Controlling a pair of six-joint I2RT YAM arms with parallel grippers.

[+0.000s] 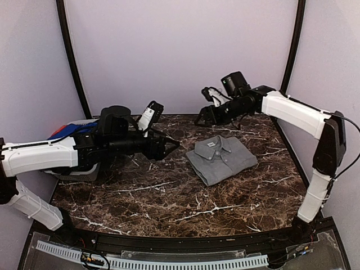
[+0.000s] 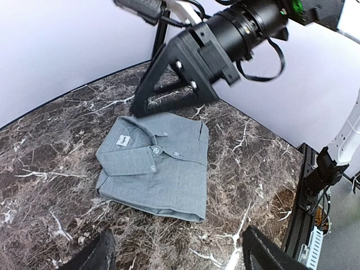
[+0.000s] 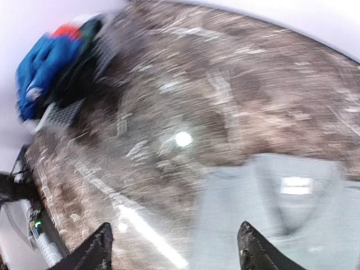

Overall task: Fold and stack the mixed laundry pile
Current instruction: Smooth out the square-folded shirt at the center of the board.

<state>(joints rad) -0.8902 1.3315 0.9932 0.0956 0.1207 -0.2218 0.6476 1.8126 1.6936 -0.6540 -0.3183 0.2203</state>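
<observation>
A folded grey shirt (image 1: 221, 159) lies collar up on the marble table, right of the middle. My left gripper (image 1: 171, 147) hangs just left of it, open and empty, and its wrist view looks down on the shirt (image 2: 154, 166) between the spread fingers (image 2: 177, 256). My right gripper (image 1: 203, 116) is above the table just behind the shirt's far edge, open with nothing in it (image 3: 174, 247). The rest of the laundry pile, royal-blue and red-orange cloth (image 1: 72, 130), sits at the far left behind my left arm. It shows blurred in the right wrist view (image 3: 48, 67).
The pile rests in a small grey mesh basket (image 3: 62, 115) at the table's left edge. Black frame poles (image 1: 70, 56) stand against the pale walls. The right arm's black wrist (image 2: 225, 34) looms over the shirt's far side.
</observation>
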